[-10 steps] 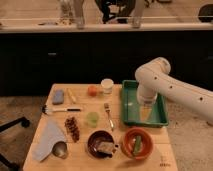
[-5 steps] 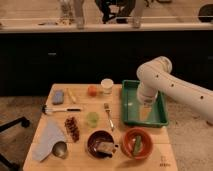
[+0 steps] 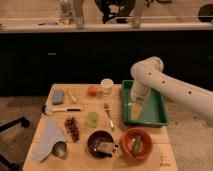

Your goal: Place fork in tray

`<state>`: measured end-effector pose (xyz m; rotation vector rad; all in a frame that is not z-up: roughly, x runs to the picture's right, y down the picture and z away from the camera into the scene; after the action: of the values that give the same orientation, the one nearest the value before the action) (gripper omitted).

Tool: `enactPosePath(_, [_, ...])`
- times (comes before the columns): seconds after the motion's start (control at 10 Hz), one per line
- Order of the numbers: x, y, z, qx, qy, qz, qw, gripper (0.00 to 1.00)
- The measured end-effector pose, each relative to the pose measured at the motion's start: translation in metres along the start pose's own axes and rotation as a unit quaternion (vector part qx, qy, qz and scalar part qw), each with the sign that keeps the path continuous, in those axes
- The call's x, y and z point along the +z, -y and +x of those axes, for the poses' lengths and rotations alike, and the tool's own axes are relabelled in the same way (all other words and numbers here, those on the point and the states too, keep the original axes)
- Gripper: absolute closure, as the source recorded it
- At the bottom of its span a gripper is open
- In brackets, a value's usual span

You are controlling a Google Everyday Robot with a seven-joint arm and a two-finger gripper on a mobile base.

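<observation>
Camera view: fork [image 3: 108,116] lies near-far, tines away; gripper [image 3: 136,107] spread wide, empty, above tray [image 3: 156,111].

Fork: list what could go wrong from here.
1. The open gripper hangs over the tray, while the fork lies flat on the table. A thin, flat fork may be hard to pinch and could slip.
2. The green cup stands close beside the fork and could get knocked.

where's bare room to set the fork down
The tray floor is bare right of and in front of the claw, which hangs over its left half. A bare table strip runs between fork and tray. Crowded: the front edge, with dark bowl and orange bowl.
</observation>
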<state>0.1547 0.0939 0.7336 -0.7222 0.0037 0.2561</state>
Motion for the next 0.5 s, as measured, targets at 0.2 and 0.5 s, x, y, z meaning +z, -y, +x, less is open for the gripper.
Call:
enactPosePath(0.2, [-0.015,0.004,-0.016,0.063,0.014,0.004,0.9979,0.2])
enactPosePath(0.5, [-0.019,0.004,-0.03,0.212,0.033,-0.004,0.9767,0.2])
